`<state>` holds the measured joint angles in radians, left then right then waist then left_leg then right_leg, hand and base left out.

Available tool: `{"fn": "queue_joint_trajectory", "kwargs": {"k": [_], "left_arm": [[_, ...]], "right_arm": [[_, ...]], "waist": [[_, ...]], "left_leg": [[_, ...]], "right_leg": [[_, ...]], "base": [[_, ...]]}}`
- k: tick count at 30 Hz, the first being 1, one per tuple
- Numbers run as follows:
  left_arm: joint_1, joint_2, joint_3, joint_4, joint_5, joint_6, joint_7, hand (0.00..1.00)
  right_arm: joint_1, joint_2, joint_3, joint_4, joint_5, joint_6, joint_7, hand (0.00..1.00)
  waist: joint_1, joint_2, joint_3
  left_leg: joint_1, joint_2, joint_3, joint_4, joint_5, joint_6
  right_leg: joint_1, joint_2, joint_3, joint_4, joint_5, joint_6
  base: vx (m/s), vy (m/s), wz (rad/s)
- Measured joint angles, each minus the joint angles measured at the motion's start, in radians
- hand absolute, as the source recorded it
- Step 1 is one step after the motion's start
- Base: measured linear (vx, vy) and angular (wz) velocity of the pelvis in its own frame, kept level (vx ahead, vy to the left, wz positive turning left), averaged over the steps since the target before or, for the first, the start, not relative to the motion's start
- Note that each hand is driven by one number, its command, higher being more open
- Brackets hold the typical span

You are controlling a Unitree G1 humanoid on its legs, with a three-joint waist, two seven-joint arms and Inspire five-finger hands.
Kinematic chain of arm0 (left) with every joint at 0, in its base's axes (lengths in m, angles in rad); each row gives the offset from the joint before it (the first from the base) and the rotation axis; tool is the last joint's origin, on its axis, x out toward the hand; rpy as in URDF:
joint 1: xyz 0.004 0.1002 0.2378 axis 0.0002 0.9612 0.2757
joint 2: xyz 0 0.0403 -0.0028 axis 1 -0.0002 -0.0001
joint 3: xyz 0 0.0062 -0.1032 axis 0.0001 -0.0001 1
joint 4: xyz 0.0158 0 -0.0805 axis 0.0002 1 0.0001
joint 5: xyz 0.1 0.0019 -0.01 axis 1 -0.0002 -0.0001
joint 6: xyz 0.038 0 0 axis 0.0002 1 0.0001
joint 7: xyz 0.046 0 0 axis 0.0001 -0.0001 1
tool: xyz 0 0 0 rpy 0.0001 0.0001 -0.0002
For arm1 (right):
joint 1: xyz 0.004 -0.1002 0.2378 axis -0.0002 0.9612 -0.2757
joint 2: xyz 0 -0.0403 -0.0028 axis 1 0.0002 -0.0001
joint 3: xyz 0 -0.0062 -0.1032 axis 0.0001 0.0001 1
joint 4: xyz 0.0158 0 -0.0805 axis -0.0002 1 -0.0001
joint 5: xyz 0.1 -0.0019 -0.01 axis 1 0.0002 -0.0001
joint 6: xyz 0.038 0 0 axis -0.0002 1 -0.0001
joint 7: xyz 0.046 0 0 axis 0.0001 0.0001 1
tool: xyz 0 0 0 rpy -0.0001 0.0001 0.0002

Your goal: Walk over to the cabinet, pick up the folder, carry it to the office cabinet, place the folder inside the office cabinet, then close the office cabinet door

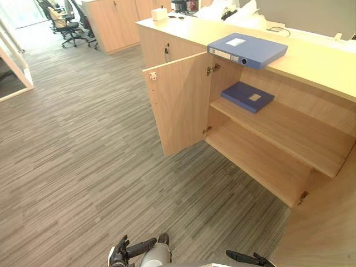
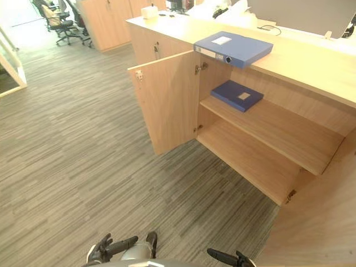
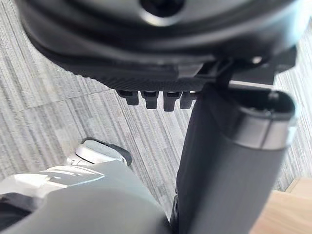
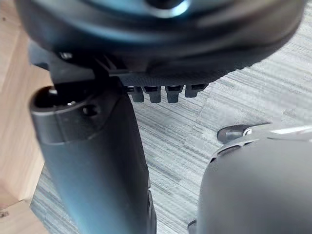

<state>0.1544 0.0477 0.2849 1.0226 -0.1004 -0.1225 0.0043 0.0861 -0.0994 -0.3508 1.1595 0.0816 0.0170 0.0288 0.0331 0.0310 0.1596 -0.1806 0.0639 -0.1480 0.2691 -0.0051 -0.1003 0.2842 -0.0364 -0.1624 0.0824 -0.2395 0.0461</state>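
Open wooden cabinet seen from above, with both robot hands low at the picture's edge.

A blue folder is laid flat on the countertop, one corner overhanging the open compartment. A darker folder is seen on the upper shelf below. The door is swung wide. The left hand and right hand are partly cut off – fingers apart and loosely extended, nothing grasped, well apart from both folders.
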Motion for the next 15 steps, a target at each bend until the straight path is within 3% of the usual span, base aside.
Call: {"fn": "queue_joint_trajectory", "kwargs": {"k": [1, 2, 3, 4, 5, 6, 7, 8, 9, 10, 12, 14, 15], "left_arm": [[0.002, 0.004, 0.019, 0.001, -0.001, 0.001, -0.001, 1.00], [0.009, 0.010, 0.040, -0.005, -0.003, 0.001, 0.004, 1.00], [0.014, 0.010, 0.058, -0.005, -0.009, 0.002, 0.006, 1.00], [0.016, 0.010, 0.062, -0.003, -0.009, 0.002, 0.009, 1.00], [0.019, 0.003, 0.070, -0.002, -0.009, 0.003, 0.010, 1.00], [0.021, -0.004, 0.076, 0.002, -0.008, 0.003, 0.009, 1.00], [0.021, -0.004, 0.076, 0.003, -0.008, 0.003, 0.008, 1.00], [0.020, -0.003, 0.076, 0.007, -0.008, 0.004, 0.008, 1.00], [0.017, -0.002, 0.076, 0.007, -0.006, 0.004, 0.008, 1.00], [0.015, -0.003, 0.076, 0.007, -0.003, 0.004, 0.007, 1.00], [0.013, -0.004, 0.071, 0.009, 0.004, 0.003, 0.007, 1.00], [0.012, 0.006, 0.031, 0.039, 0.012, 0.005, 0.009, 1.00], [0.008, 0.011, 0.014, 0.045, 0.012, 0.006, 0.009, 1.00]], "right_arm": [[0.003, 0.014, -0.001, -0.005, 0.000, 0.000, -0.003, 1.00], [0.011, 0.034, -0.002, -0.018, 0.000, -0.001, 0.003, 1.00], [0.009, 0.049, -0.005, -0.031, 0.000, -0.002, 0.004, 1.00], [0.009, 0.052, -0.006, -0.039, 0.000, -0.003, 0.005, 1.00], [0.009, 0.061, -0.024, -0.057, 0.000, -0.004, 0.011, 1.00], [0.009, 0.065, -0.030, -0.079, 0.001, -0.006, 0.015, 1.00], [0.009, 0.067, -0.031, -0.093, 0.001, -0.006, 0.016, 1.00], [0.011, 0.075, -0.031, -0.116, -0.003, -0.009, 0.017, 1.00], [0.019, 0.069, -0.029, -0.128, -0.004, -0.026, 0.014, 1.00], [0.023, 0.070, -0.033, -0.127, -0.003, -0.032, 0.013, 1.00], [0.023, 0.063, -0.050, -0.123, -0.003, -0.043, 0.011, 1.00], [0.012, 0.054, -0.065, -0.097, 0.000, -0.050, 0.014, 1.00], [0.005, 0.052, -0.074, -0.090, 0.001, -0.046, 0.016, 1.00]], "waist": [[0.007, -0.015, -0.008], [0.015, -0.047, -0.026], [0.021, -0.061, -0.035], [0.024, -0.062, -0.036], [0.024, -0.057, -0.040], [0.024, -0.050, -0.042], [0.024, -0.050, -0.041], [0.018, -0.051, -0.042], [0.008, -0.054, -0.044], [0.005, -0.054, -0.046], [0.005, -0.048, -0.051], [-0.012, -0.022, -0.053], [-0.019, -0.017, -0.050]], "left_leg": [[-0.001, -0.016, 0.023, 0.024, -0.020, 0.006], [0.002, -0.036, 0.070, 0.048, -0.059, 0.033], [0.013, -0.050, 0.118, 0.078, -0.098, 0.058], [0.029, -0.057, 0.141, 0.083, -0.114, 0.071], [0.069, -0.069, 0.183, 0.083, -0.143, 0.095], [0.111, -0.083, 0.225, 0.075, -0.161, 0.117], [0.134, -0.093, 0.245, 0.067, -0.169, 0.128], [0.177, -0.118, 0.282, 0.052, -0.181, 0.147], [0.219, -0.136, 0.304, 0.023, -0.193, 0.162], [0.245, -0.140, 0.316, 0.006, -0.198, 0.165], [0.294, -0.127, 0.361, -0.030, -0.207, 0.163], [0.338, -0.084, 0.410, -0.074, -0.205, 0.146], [0.339, -0.071, 0.418, -0.078, -0.206, 0.141]], "right_leg": [[0.003, -0.026, 0.013, 0.008, -0.012, 0.020], [-0.013, -0.070, 0.036, 0.032, -0.015, 0.050], [-0.034, -0.107, 0.059, 0.083, -0.018, 0.063], [-0.047, -0.125, 0.072, 0.125, -0.023, 0.071], [-0.096, -0.161, 0.088, 0.259, -0.027, 0.076], [-0.188, -0.202, 0.095, 0.467, -0.019, 0.058], [-0.240, -0.231, 0.095, 0.580, -0.002, 0.025], [-0.317, -0.290, 0.074, 0.759, 0.041, -0.063], [-0.354, -0.347, 0.013, 0.846, 0.068, -0.109], [-0.367, -0.371, -0.034, 0.863, 0.077, -0.123], [-0.396, -0.388, -0.150, 0.855, 0.074, -0.111], [-0.399, -0.344, -0.278, 0.740, 0.019, -0.029], [-0.403, -0.326, -0.298, 0.698, 0.007, -0.010]], "base": [[0.48, 0.390, -0.73], [0.44, 0.376, -0.83], [0.41, 0.362, -0.90], [0.36, 0.358, -0.94], [0.36, 0.461, -0.96], [0.32, 0.456, -0.95], [0.25, 0.428, -0.78], [0.12, 0.242, -0.53], [0.10, 0.223, -0.44], [0.11, 0.213, -0.51], [0.13, 0.180, -0.70], [0.15, 0.059, -0.84], [0.15, -0.025, -0.60]]}}
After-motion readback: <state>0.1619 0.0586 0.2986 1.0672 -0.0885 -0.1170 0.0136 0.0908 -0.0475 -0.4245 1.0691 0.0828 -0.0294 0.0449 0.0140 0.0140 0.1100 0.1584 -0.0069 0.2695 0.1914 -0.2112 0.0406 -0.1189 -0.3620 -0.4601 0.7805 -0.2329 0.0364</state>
